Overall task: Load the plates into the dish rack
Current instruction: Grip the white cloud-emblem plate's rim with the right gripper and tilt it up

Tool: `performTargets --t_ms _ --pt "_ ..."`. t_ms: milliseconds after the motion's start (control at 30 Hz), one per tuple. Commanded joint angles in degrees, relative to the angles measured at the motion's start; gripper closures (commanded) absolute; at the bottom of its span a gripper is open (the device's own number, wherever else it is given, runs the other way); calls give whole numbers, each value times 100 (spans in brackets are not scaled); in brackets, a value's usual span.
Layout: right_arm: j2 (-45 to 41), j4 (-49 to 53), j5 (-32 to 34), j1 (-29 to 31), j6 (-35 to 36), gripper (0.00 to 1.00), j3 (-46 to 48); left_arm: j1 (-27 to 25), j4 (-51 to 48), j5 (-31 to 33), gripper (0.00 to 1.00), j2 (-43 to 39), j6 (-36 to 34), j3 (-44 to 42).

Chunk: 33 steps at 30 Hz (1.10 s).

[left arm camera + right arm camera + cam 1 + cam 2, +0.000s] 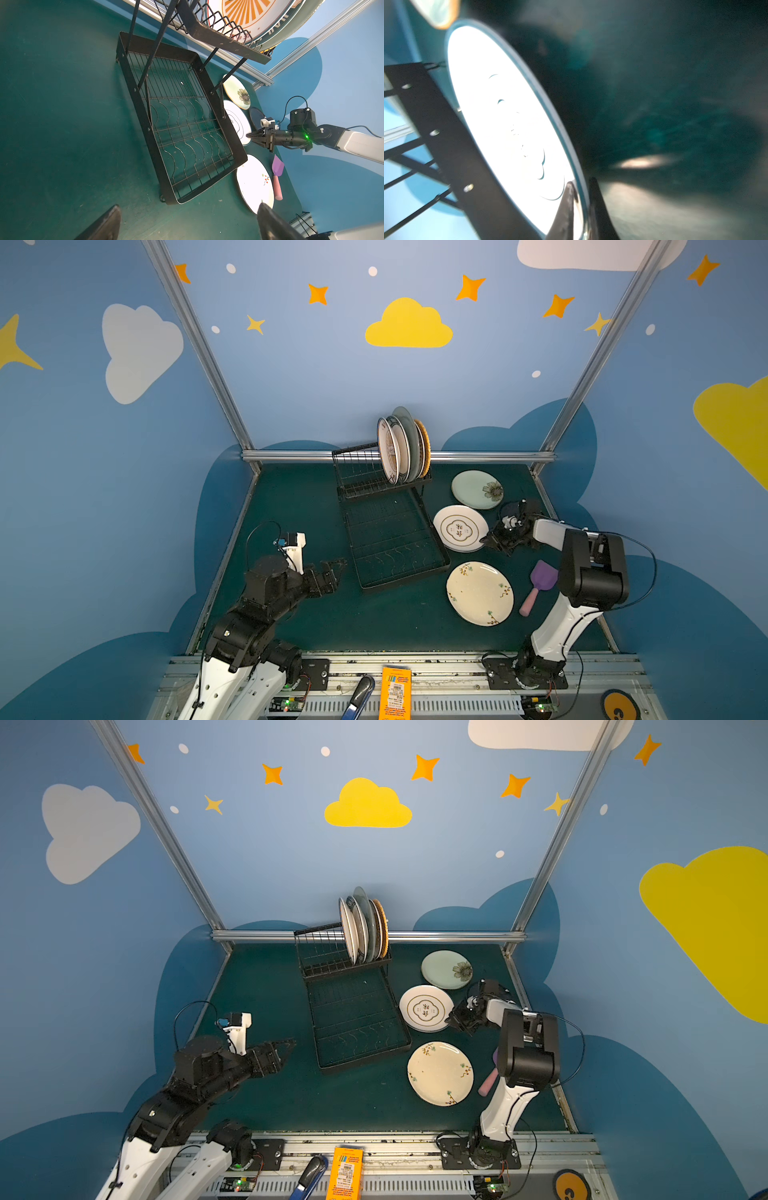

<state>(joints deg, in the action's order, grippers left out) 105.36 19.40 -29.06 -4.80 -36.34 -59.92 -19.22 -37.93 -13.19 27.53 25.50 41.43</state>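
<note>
Three lying flat on the table, all along the right side of the rack: a green plate with a flower, a white plate with a gold medallion, and a cream plate with sprigs. Several standing plates already on edge in the raised slots, empty slots beside them.

Pinching the white plate's rim, the right tool, one finger over and one under, on the side away from the tray wall. Wide open and empty, the left tool, hovering near the tray's front corner.

Judged stiff, glazed and slick, fairly heavy for a rim pinch, sure to chip or break if dropped. Best held deep on the rim and tipped up slowly.

Table covering dark green, matte, flat. Blue walls and metal rails close around the work area. Purple scoop just beside the cream plate.
</note>
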Motion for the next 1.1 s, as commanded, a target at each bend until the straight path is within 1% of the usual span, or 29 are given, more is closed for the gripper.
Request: performTargets --t_ms 0,67,233,567,700,733,867,933,1000,1067 --pt "-18 198 348 18 -82 96 95 20 57 53 0 -46 -75 -21" --pt "-88 264 350 19 -40 100 76 24 53 62 0 -55 -75 -21" --pt "-426 528 487 19 139 100 63 18 58 62 0 -63 -78 -21" --pt "-1139 1174 1004 -12 390 100 -85 18 53 62 0 -63 -58 -22" --pt "-1440 1429 1127 -40 343 100 -178 18 67 63 0 -57 -45 -29" --pt "-1552 1503 1152 -47 336 100 -227 24 87 239 0 -59 -21 -33" --pt "-2075 1828 1282 -134 126 100 -366 17 134 580 0 -122 224 -66" --pt "-2333 2050 1382 -181 35 100 -501 20 257 680 0 -302 289 -154" --pt "-2524 2372 1515 -188 -50 100 -731 21 490 665 0 -561 298 -334" --pt "-2637 2688 1501 -188 -149 100 -1018 16 699 622 0 -762 289 -483"
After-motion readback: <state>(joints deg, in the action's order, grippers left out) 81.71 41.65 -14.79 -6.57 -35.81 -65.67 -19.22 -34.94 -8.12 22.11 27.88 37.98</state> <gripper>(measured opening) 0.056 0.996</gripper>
